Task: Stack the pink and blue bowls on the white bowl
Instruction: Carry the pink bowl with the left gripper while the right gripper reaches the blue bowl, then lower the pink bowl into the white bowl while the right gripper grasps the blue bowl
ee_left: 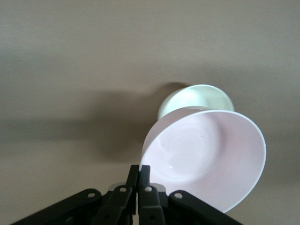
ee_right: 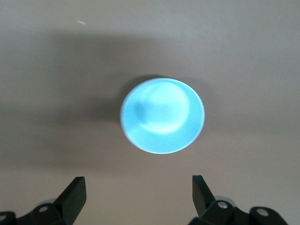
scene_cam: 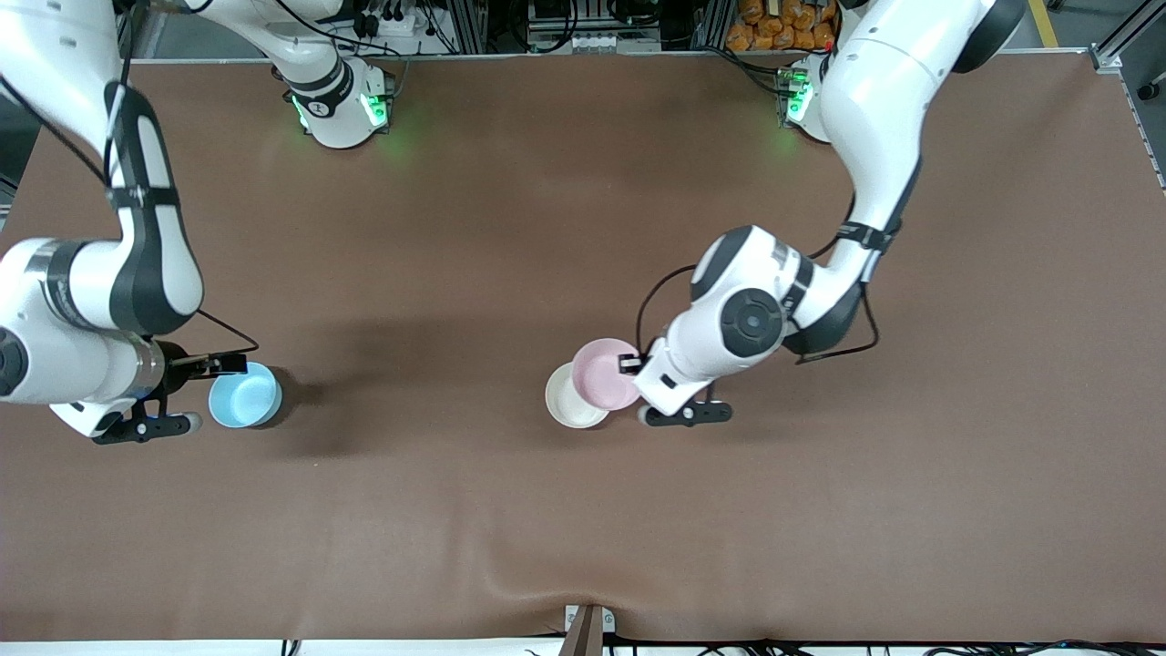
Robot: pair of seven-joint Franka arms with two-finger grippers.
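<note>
Brown table; left claw pinches pink bowl over white bowl; right claw gapes above blue bowl

The pink bowl, pale and glossy, hangs tilted in the air, its rim pinched at the edge and its mouth turned partly sideways; it overlaps the white bowl from about two o'clock in the front view. The white bowl, plain and glossy, sits upright on the brown table near its middle, mostly showing at the pink bowl's eight o'clock. The blue bowl, light sky blue, stands upright and alone, well apart toward the right arm's end, roughly at nine o'clock from the white one.
</note>
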